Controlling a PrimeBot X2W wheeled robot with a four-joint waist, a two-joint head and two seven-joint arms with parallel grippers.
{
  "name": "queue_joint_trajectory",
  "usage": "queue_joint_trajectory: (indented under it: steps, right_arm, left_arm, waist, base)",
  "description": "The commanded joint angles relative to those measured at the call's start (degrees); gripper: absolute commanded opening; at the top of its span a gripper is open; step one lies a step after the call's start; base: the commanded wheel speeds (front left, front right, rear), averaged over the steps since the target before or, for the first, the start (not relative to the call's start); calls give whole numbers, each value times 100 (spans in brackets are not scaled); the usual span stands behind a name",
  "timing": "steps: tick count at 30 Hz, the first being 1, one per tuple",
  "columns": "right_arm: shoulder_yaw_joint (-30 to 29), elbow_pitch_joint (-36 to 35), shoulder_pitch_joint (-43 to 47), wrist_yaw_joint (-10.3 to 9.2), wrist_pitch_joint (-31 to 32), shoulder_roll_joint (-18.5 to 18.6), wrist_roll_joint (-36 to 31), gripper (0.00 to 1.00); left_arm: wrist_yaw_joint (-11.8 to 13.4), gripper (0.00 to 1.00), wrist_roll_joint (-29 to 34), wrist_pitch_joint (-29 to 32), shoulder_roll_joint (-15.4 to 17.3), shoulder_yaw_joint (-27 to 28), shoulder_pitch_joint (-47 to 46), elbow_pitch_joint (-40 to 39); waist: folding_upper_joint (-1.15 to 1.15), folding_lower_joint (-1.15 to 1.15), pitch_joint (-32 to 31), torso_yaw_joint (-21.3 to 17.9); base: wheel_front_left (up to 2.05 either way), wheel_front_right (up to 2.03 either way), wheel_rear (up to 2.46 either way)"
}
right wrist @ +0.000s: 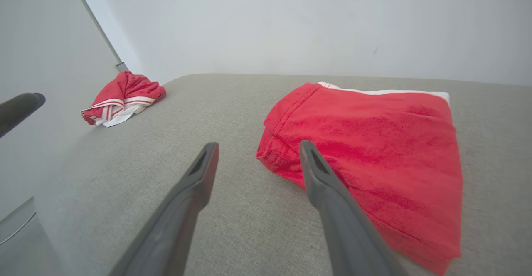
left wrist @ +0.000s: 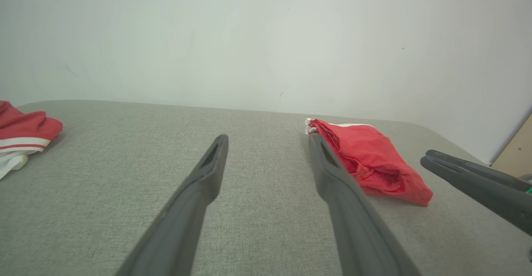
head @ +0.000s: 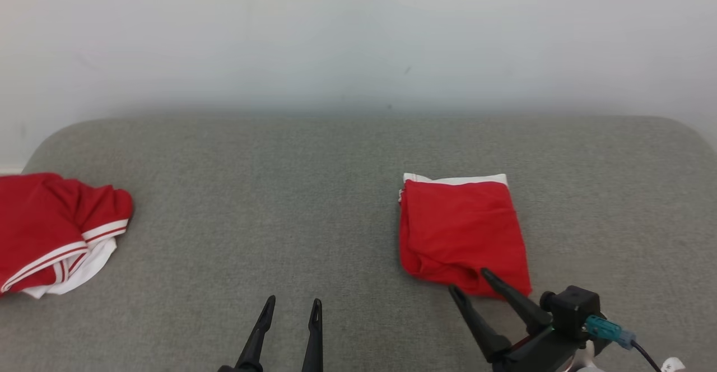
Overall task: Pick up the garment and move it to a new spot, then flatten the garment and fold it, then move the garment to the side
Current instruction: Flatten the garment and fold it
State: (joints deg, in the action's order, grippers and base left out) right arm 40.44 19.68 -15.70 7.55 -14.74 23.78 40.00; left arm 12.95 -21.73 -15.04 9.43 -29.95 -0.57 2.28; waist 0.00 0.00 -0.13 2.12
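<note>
Head view: folded garment (head: 462,232) lies well inside cushion (head: 280,193) edges.

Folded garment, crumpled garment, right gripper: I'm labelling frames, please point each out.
folded garment (head: 462,226), head view, middle of red top layer
crumpled garment (head: 50,215), head view, red upper fabric
right gripper (head: 469,280), head view, midway between fingertips

My left claw (head: 294,305): raised, fingers parted, pointing forward; my right claw (head: 468,281): parted wide, angled up-left, empty.

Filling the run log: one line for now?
folded garment: on grey cushion | right gripper: open, at its near edge | left gripper: open, empty
</note>
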Motion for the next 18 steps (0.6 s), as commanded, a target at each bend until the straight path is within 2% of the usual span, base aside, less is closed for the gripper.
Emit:
queue_joint_trajectory:
  steps: [1,11,18]
  right_arm:
    - [-44,13,84,-13,-38,-34,-71,100]
    - [-1665,-344,851,-13,-48,-480,-1434,100]
    - [-2538,-765,1485,-13,-48,-823,-2150,100]
  left_arm:
    - [11,100,-52,-18,23,7,85,-15]
    - [-12,100,-42,-18,71,365,332,-159]
    - [-78,100,69,-18,-77,804,660,-247]
  waist:
    - [0,0,-152,-179]
    - [0,0,-341,-478]
    - [0,0,-500,-566]
  base:
    - [0,0,0]
    - [0,0,0]
    - [0,0,0]
